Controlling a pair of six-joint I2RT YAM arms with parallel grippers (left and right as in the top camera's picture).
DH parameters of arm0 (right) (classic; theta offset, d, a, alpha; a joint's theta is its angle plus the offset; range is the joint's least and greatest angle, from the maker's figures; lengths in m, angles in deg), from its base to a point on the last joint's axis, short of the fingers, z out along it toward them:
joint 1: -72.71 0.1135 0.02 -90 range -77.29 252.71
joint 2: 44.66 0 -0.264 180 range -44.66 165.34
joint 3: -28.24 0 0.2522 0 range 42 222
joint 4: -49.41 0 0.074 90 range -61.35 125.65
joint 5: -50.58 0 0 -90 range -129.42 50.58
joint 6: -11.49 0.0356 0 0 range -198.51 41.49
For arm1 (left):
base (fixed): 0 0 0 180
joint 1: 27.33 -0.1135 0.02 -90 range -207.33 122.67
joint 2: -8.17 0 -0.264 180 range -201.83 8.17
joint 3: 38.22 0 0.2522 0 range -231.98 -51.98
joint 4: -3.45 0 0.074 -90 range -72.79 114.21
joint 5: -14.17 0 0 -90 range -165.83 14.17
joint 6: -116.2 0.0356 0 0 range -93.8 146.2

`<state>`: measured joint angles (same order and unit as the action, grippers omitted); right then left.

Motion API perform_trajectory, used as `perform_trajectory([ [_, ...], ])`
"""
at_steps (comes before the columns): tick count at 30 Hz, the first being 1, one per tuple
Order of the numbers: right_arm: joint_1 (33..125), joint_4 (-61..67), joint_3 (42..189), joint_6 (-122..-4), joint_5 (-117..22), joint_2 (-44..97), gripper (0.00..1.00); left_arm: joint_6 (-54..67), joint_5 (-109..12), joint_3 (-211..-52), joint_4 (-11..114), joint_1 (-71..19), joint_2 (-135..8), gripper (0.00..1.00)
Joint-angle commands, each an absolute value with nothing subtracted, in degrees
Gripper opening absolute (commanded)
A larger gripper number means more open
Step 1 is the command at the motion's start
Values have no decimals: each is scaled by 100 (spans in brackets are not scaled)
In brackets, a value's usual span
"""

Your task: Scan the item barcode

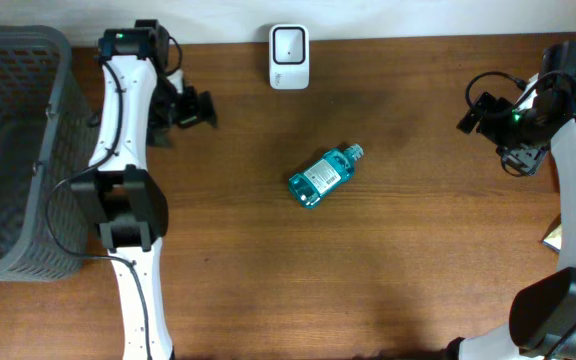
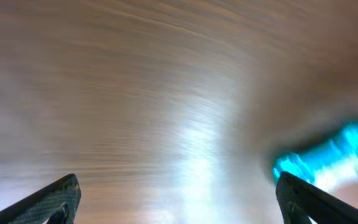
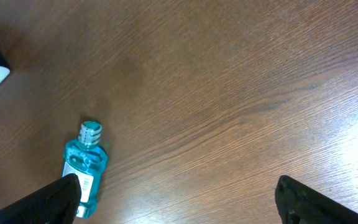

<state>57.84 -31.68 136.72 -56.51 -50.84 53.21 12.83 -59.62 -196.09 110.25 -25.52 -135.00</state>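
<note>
Bottle (image 1: 325, 175) is left untouched mid-tabletop, label seemingly upward; scanner (image 1: 289, 56) is set at far edge. Left gripper (image 1: 206, 110) and right gripper (image 1: 468, 115) are held wide apart, empty. Pickup and scan not yet done

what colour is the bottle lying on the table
The bottle is see-through teal blue with a white label; clearest in the right wrist view.

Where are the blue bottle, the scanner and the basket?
blue bottle (image 1: 321, 177), overhead view, on its label.
scanner (image 1: 289, 56), overhead view, on its white body.
basket (image 1: 18, 38), overhead view, on its far rim.
</note>
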Motion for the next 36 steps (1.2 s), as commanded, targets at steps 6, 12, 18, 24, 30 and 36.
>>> perform_trajectory([
  [6, 5768, -3163, 13709, -5708, -4986, 5321, 99, 3167, -6164, -19640, 11394, -784, -13528, 98],
  [12, 5768, -3163, 13709, -5708, -4986, 5321, 99, 3370, -7772, -19622, 10953, 420, -13531, 98],
  [18, 5768, -3163, 13709, -5708, -4986, 5321, 99, 3751, -8024, -19600, 9921, 910, -13550, 95],
  [24, 5768, -3163, 13709, -5710, -4986, 5321, 99, 3742, -7691, -19596, 8924, 965, -13572, 76],
  [30, 5768, -3163, 13709, -5708, -4986, 5321, 99, 3744, -6472, -19596, 8527, 1083, -13839, 98],
  [36, 5768, -3163, 13709, -5708, -4986, 5321, 99, 3744, -7020, -19596, 8393, 1257, -14282, 96],
])
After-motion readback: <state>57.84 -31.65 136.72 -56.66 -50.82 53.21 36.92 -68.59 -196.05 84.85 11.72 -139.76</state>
